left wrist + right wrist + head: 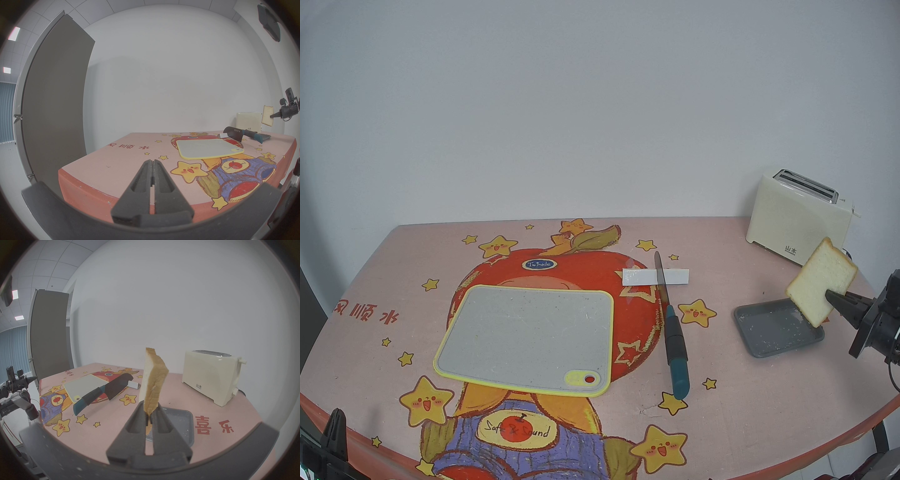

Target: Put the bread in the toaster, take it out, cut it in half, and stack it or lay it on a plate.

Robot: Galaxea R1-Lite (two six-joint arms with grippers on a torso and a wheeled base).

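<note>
A slice of bread (822, 281) hangs upright in the air above the grey tray (765, 330), pinched at the middle of its lower right edge by my right gripper (832, 297), which is shut on it. The right wrist view has the bread (153, 382) edge-on between the two fingers (136, 422). The cream toaster (798, 217) stands behind it at the table's far right, slots up. A knife (673, 334) with a teal handle lies mid-table, beside the grey cutting board (531, 337). My left gripper (152, 170) is shut and empty, off the table's near left corner.
A white card (655, 277) lies under the knife blade. A toaster cord (240, 392) trails behind the toaster near the table's right edge. The table (750, 400) is bare in front of the tray and at its far left.
</note>
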